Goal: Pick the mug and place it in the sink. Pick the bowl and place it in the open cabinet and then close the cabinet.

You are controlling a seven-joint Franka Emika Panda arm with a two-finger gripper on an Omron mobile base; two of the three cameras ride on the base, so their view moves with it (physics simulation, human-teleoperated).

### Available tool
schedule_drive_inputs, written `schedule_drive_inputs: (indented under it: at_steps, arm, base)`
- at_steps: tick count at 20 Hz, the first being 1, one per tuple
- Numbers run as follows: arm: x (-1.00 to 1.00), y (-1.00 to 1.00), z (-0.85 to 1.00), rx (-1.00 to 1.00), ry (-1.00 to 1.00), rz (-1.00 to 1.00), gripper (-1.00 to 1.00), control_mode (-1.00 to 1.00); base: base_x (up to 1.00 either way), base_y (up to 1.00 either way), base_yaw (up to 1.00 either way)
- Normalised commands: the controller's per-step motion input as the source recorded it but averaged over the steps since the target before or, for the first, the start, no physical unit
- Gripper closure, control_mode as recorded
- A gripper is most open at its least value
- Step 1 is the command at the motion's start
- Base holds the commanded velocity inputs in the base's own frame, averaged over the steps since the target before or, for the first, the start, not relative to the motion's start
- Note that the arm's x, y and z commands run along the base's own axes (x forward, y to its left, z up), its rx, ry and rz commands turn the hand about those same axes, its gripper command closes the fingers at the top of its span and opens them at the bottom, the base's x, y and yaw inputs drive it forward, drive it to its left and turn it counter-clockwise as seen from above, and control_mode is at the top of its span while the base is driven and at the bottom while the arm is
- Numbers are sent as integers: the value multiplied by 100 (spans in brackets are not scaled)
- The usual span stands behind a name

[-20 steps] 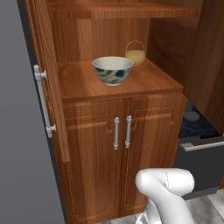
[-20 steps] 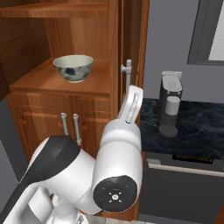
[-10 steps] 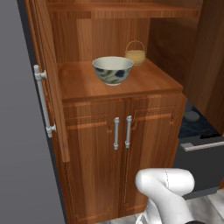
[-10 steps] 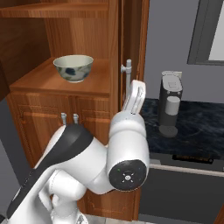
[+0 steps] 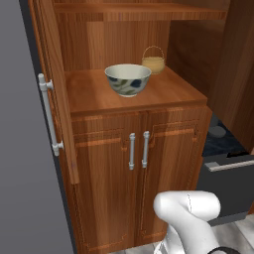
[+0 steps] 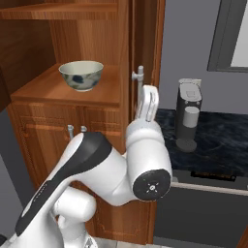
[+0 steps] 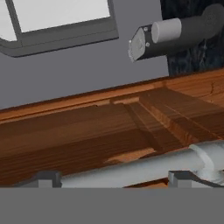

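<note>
The cream bowl point(image 5: 128, 79) point(image 6: 81, 75) with dark leaf pattern stands upright on the lower shelf of the open cabinet point(image 5: 99, 101). The cabinet's left door point(image 5: 54, 74) swings out towards me with its silver bar handle point(image 5: 49, 116). The right door point(image 6: 145, 38) stands edge-on, and my hand is raised just beside that door's bar handle point(image 6: 138, 80). In the hand view my gripper point(image 7: 114, 177) is open, with this silver bar point(image 7: 131, 168) lying across between the two fingertips point(image 7: 48, 178). The mug and the sink are out of view.
A small woven basket point(image 5: 153, 60) sits behind the bowl. Below is a double-door cupboard point(image 5: 139, 149). A dark coffee machine point(image 6: 188, 114) point(image 7: 175, 33) stands on the black counter point(image 6: 218, 140) right of the cabinet. A window point(image 7: 57, 22) is on the wall.
My arm has swung its elbow round to the right and higher, and the hand has risen slightly beside the right door's handle. The bowl and left door have not moved, but the right door has swung slightly towards closed.
</note>
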Motion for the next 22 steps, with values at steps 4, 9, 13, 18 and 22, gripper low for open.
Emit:
schedule_drive_inputs:
  at_steps: [4,9,13,18,22]
  arm:
    - [31,13,-4,-6,-2,9,-100,-100]
    - [2,77,-9,-9,-7,9,-100,-100]
    - [5,100,-25,-7,-5,3,-100,-100]
    - [35,78,-11,-4,-2,0,-100,-100]
    - [87,25,0,-1,0,0,-100,-100]
  base:
    - [0,0,0]
    - [0,0,0]
    - [0,0,0]
    - [0,0,0]
    - [0,0,0]
